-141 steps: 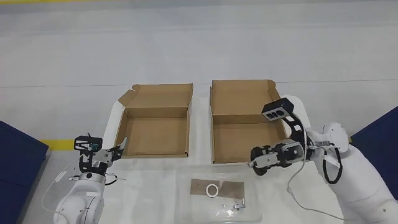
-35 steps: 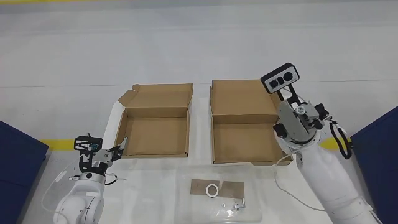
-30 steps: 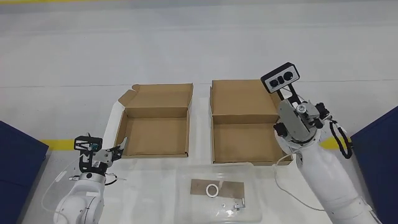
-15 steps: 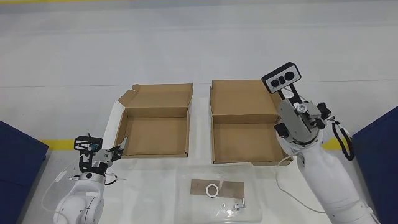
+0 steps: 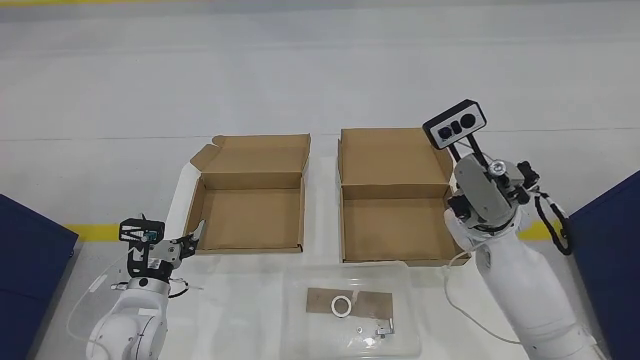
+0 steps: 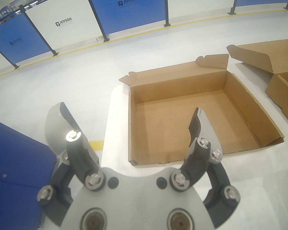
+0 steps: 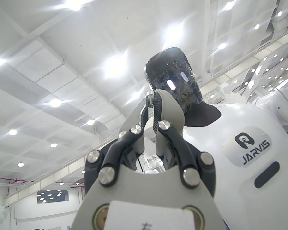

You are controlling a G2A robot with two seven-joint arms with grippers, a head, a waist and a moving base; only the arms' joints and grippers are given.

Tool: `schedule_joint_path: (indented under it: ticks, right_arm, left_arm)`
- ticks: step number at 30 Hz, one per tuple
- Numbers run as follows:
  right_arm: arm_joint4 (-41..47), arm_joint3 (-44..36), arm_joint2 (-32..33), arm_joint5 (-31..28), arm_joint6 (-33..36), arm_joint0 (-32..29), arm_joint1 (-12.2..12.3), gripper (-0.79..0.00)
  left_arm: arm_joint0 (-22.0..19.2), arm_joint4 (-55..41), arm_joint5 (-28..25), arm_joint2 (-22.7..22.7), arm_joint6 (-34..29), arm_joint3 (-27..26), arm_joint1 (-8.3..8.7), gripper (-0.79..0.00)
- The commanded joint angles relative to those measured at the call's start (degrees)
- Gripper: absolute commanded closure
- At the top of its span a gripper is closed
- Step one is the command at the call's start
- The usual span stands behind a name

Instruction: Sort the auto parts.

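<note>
Left hand spread just short of an open cardboard box; right hand, upturned, pinches a small metal part; a white ring lies in the clear tray between both hands

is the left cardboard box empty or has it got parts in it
Empty: the left cardboard box shows only bare brown floor inside.
</note>
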Motion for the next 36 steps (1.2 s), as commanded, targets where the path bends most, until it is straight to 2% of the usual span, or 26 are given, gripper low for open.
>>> schedule_joint_path:
  ticks: [1,18,28,36]
  right_arm:
    - [0.23,0.01,0.01,0.36,0.06,-0.04,-0.19,0.000]
    - [-1.57,0.90,1.29,1.87,0.70,-1.25,-1.35,0.000]
    - [-7.87,2.13,7.32,5.95,2.47,-3.96,-0.61,0.000]
    - [-9.68,2.62,12.80,8.11,4.26,-7.53,0.01,0.000]
  left_arm:
    - [0.00,0.00,0.00,0.00,0.00,0.00,0.00,-0.785]
    - [0.00,0.00,0.00,0.00,0.00,0.00,0.00,-0.785]
    - [0.00,0.00,0.00,0.00,0.00,0.00,0.00,-0.785]
    - [0.00,0.00,0.00,0.00,0.00,0.00,0.00,-0.785]
